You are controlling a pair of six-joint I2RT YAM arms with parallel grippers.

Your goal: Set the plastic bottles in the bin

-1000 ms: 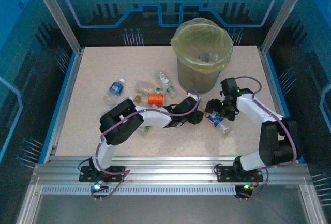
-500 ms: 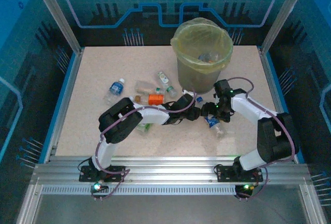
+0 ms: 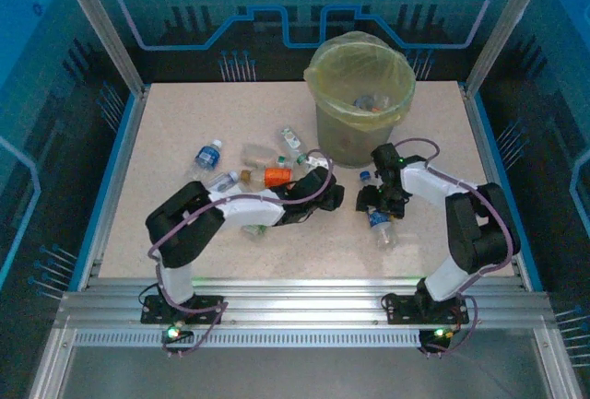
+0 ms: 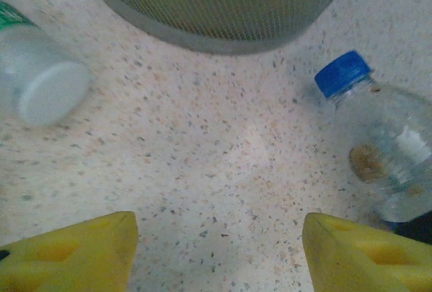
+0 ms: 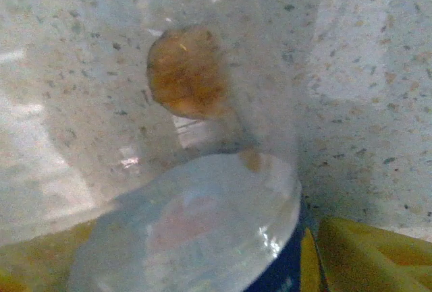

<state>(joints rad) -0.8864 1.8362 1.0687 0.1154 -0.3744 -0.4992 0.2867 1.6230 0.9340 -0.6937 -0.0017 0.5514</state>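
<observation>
The bin (image 3: 358,132) stands at the far middle of the surface (image 3: 184,113), its yellow-green liner folded over the rim. Just in front of it a blue-capped bottle (image 3: 379,226) lies on its side, cap towards the bin. The right claw (image 3: 371,199) is down over this bottle's upper half. In the right wrist view a yellow finger (image 5: 368,255) sits just beside the clear body by the blue label, and a yellow shape shows through the plastic on the other side. The bottle therefore lies between the fingers, but whether they press on it I cannot tell. A brownish blob sits inside the bottle.

The left claw (image 4: 219,238) hovers just to the left of that bottle, facing the bin's base, its fingers spread wide with bare surface between them. To its left lies a white-capped bottle (image 4: 40,83) with a green label. Further left rest an orange-labelled bottle (image 3: 277,177) and a blue-labelled bottle (image 3: 206,156), the latter farthest from the bin.
</observation>
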